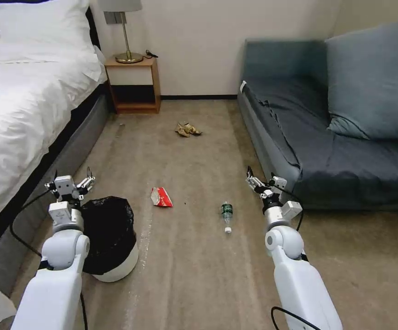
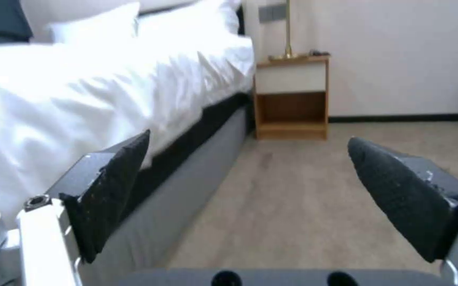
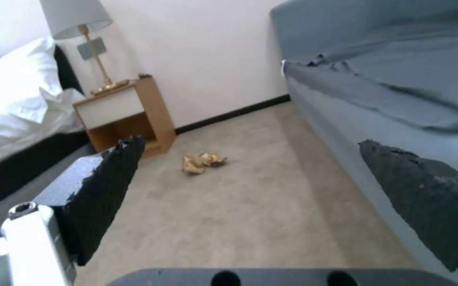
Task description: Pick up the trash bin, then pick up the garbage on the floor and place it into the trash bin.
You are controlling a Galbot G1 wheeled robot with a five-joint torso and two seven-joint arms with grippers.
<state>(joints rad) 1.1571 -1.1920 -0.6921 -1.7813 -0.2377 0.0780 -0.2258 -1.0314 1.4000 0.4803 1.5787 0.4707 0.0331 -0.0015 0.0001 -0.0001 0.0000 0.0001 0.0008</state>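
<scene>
Your two grippers hang spread wide and empty above a carpeted bedroom floor strewn with litter.

Your left gripper (image 1: 73, 182) hovers just above the trash bin (image 1: 112, 238), which stands beside the bed (image 1: 20, 114). Your right gripper (image 1: 261, 182) hangs near the sofa (image 1: 327, 151). Between them lie a crushed red-and-white carton (image 1: 161, 197) and a green-labelled bottle (image 1: 227, 216); gold wrappers (image 1: 187, 129) lie farther off, near the nightstand (image 1: 134, 85).
</scene>
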